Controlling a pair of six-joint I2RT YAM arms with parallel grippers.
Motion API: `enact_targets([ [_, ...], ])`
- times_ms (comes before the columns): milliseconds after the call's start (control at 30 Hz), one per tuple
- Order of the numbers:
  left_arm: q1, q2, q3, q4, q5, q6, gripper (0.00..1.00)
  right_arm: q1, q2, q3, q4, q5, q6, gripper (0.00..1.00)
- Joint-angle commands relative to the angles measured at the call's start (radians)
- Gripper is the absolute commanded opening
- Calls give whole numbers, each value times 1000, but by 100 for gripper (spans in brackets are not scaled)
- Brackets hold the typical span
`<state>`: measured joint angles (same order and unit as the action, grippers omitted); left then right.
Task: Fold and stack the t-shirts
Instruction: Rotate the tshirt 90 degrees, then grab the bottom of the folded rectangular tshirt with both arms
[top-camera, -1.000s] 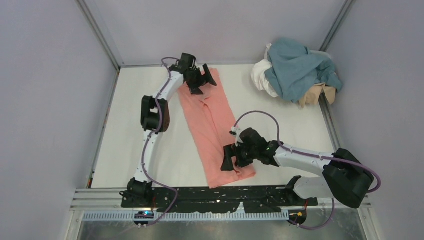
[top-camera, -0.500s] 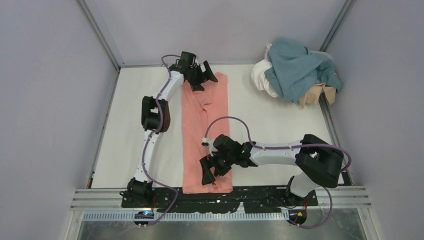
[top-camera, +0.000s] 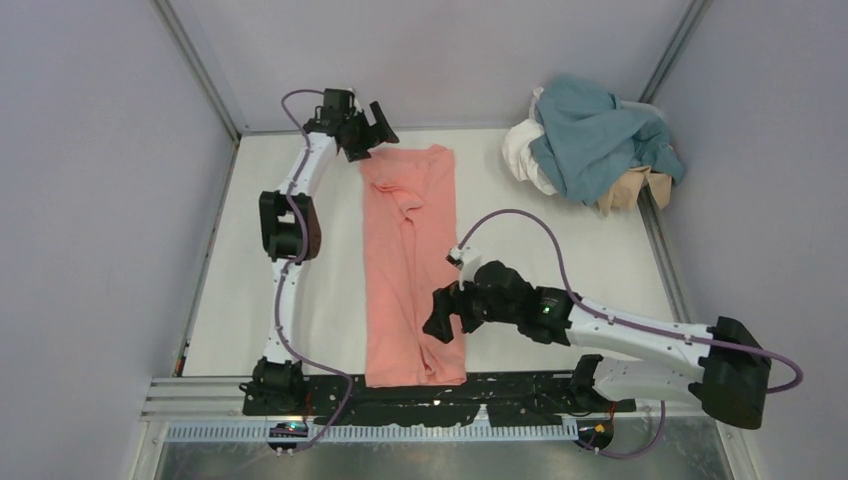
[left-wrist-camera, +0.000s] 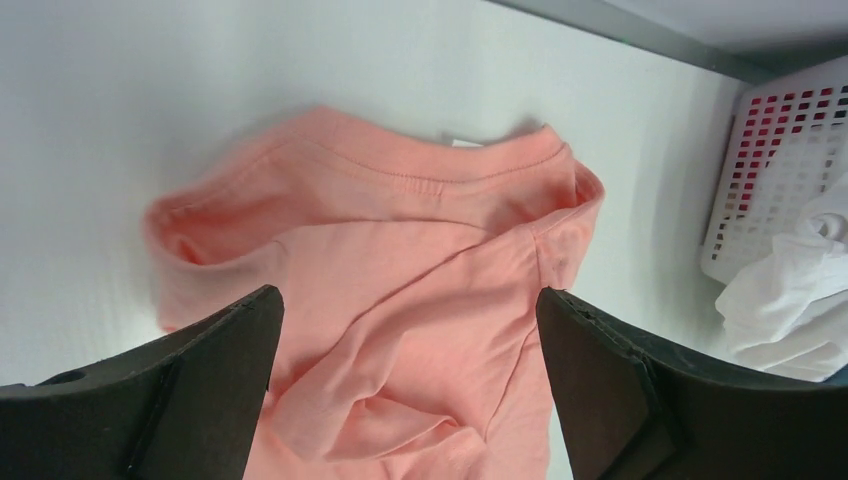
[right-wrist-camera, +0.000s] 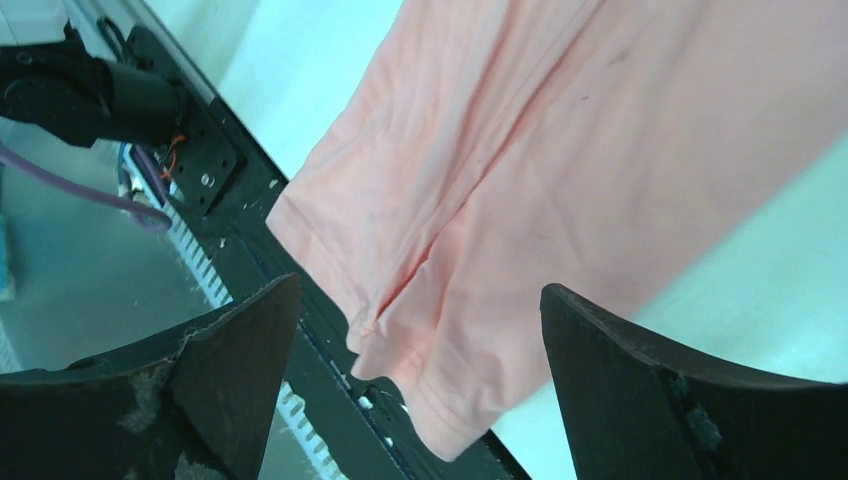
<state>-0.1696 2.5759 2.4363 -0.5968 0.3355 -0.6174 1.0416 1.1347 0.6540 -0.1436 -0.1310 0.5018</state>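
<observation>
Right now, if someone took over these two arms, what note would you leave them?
Left claw: open, empty, at the collar end of the salmon-pink shirt.
Right claw: open, empty, over its hem end.
The shirt lies as a long narrow strip, apparently folded lengthwise.
Teal-blue shirt, white shirt and tan shirt: heaped unfolded, far right.
Left: fold the strip crosswise, then fold and stack the others.
</observation>
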Motion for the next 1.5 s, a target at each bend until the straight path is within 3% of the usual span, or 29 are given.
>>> enact_targets([
  [0, 19, -183, -1, -2, -14, 70, 100, -22, -160, -75, -17, 210, 42, 95],
  [167, 13, -376, -208, -84, 11, 105, 100, -69, -223, -119, -52, 211, 98, 95],
  [400, -77, -861, -903, 67, -160, 156, 100, -133, -154, -118, -93, 180, 119, 95],
  [500, -98, -1013, -1176, 205, -90, 98, 100, -144, -99, -106, -71, 131, 103, 95],
  [667, -187, -1241, -1491, 180, -206, 36, 100, -148, -43, -94, -55, -11, 87, 95],
  [833, -296, -1524, -1782, 166, -197, -77, 100, -145, -90, -112, -167, -97, 78, 95],
  [1033, -476, -1768, -1962, -12, -225, -219, 94, -61, -124, -131, -259, -148, 115, 99],
  [1233, -606, -1961, -2040, -195, -206, -325, 80, 21, -47, -147, -169, -180, 166, 83],
  [1467, -639, -2068, -2167, -105, -75, -393, 63, 66, 23, -170, -60, -151, 216, 71],
])
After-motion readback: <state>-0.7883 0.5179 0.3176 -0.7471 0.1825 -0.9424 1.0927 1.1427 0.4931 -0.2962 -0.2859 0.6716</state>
